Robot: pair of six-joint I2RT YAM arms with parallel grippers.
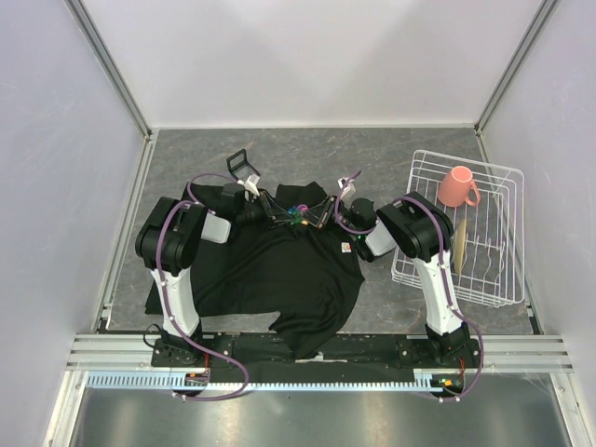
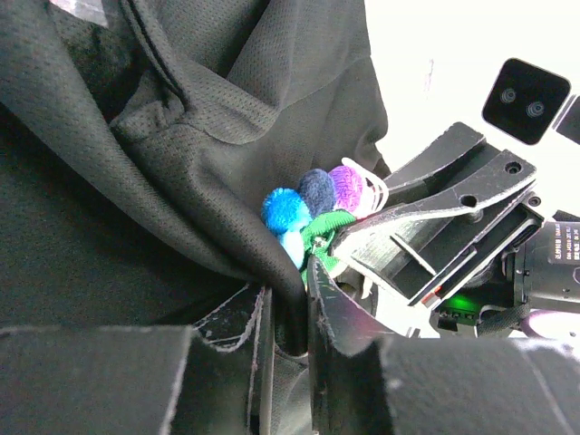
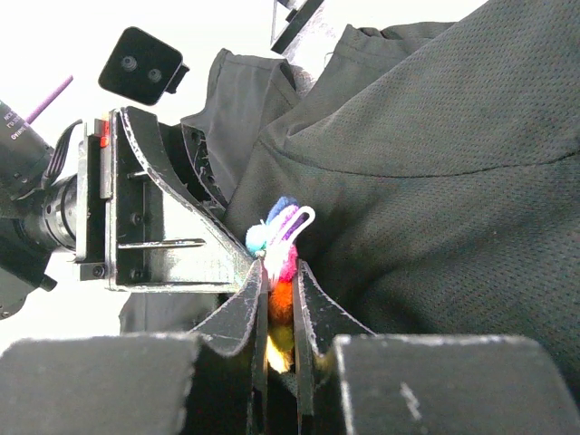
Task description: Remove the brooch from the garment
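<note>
The right gripper point(image 3: 280, 272) is clamped on the pom-pom brooch point(image 3: 284, 252), which sits on a raised fold at the far part of the black T-shirt point(image 1: 279, 270). The left gripper point(image 2: 290, 292) pinches the fabric just beside it. Risk: if the grippers pull apart with the pin engaged (clasp not visible), the fabric may tear. The soft pom-poms may also slip from the grip.

Both arms point(image 1: 172, 237) are black-jointed with white links point(image 1: 179, 303), looping purple cables point(image 1: 160, 261) and matte-black pincer fingers point(image 2: 231, 326) (edges chipped and worn pale).
</note>
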